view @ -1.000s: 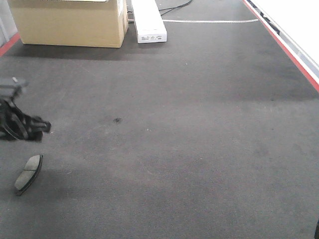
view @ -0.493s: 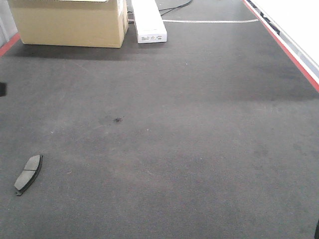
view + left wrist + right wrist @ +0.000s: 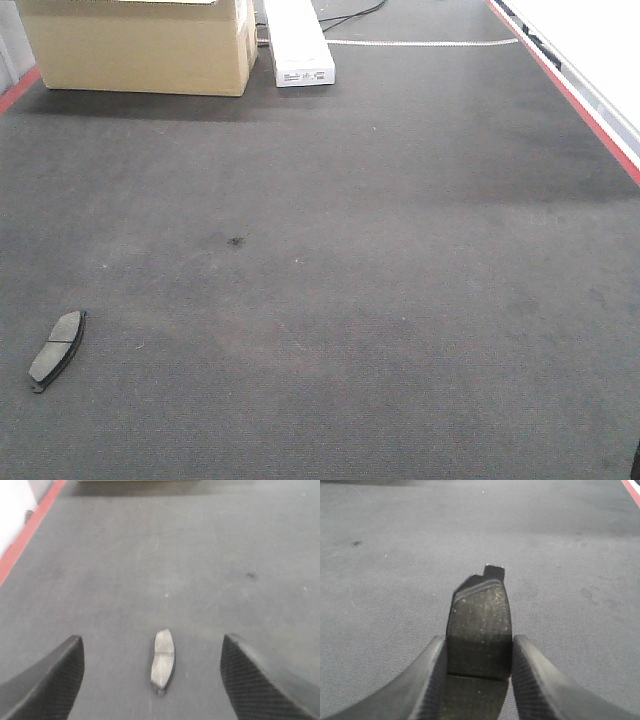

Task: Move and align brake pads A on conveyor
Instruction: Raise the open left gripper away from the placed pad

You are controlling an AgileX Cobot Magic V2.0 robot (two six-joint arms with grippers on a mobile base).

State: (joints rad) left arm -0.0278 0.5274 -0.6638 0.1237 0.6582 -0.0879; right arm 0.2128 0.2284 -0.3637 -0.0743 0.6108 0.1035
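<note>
One brake pad (image 3: 57,350) lies flat on the charcoal conveyor (image 3: 400,300), low on the left of the front view, its long axis running roughly away from the camera and its groove across the middle. In the left wrist view this pad (image 3: 163,661) sits on the belt between the fingers of the left claw (image 3: 151,639), which are spread wide apart and touch nothing. A second brake pad (image 3: 480,630) is clamped lengthwise in the right claw (image 3: 479,640) above the belt, while a cardboard box (image 3: 140,50) and a white box (image 3: 297,45) stand at the far end.
</note>
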